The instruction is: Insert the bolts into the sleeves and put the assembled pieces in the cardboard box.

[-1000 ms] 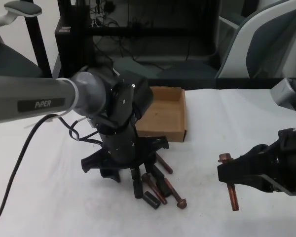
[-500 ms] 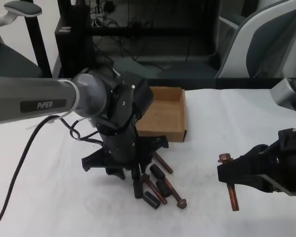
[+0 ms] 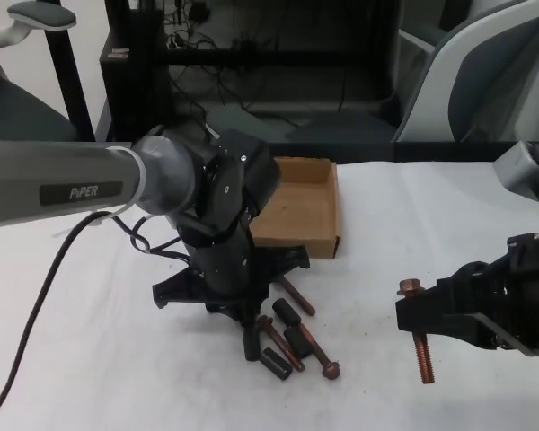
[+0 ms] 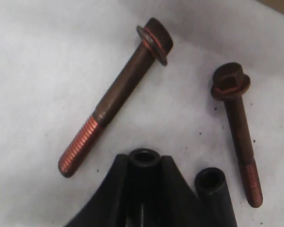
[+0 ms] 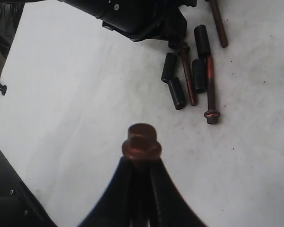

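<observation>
My left gripper [image 3: 244,316] hangs over a pile of copper bolts and black sleeves in front of the cardboard box [image 3: 298,211]. In the left wrist view the left gripper [image 4: 143,163] is shut on a black sleeve [image 4: 143,157], seen end-on between the fingers. Two bolts [image 4: 118,94] [image 4: 236,127] and another sleeve [image 4: 213,187] lie on the white cloth beside it. At the right, my right gripper [image 3: 415,314] is shut on a copper bolt [image 3: 422,346] just below its head, the shank pointing down. That bolt's head [image 5: 142,142] sits above the right gripper [image 5: 142,165].
Loose sleeves [image 3: 286,312] [image 3: 275,364] and bolts [image 3: 319,355] [image 3: 296,294] lie right of the left gripper. The right wrist view shows the same pile [image 5: 194,71] beyond open cloth. The box stands open. Chairs and a dark rack stand behind the bench.
The left gripper has closed on a black sleeve in the pile. The right arm and its bolt have stayed where they were.
</observation>
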Tool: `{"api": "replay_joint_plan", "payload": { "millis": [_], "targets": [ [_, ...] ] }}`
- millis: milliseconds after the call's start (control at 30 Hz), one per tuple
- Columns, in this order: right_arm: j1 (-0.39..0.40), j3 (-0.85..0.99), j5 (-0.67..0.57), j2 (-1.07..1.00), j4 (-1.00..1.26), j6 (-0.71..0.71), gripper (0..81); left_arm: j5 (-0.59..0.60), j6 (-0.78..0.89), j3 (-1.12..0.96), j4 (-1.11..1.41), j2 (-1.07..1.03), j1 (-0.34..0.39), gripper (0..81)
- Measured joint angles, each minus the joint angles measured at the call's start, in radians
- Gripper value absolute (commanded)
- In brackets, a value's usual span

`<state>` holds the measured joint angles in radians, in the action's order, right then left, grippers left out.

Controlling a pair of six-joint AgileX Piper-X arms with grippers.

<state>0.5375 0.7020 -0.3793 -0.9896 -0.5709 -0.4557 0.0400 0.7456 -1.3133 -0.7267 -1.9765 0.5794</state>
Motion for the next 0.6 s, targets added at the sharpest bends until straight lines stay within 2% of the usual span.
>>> {"api": "replay_joint_plan", "payload": {
  "millis": [300,600],
  "targets": [
    [0.000,0.000,0.000,0.000,0.000,0.000,0.0,0.007,-0.034,0.000,0.000,0.000,0.000,1.7],
    [-0.030,0.000,0.000,0.000,0.001,-0.018,0.0,-0.024,-0.213,0.024,0.033,0.112,0.000,1.7]
  ]
}}
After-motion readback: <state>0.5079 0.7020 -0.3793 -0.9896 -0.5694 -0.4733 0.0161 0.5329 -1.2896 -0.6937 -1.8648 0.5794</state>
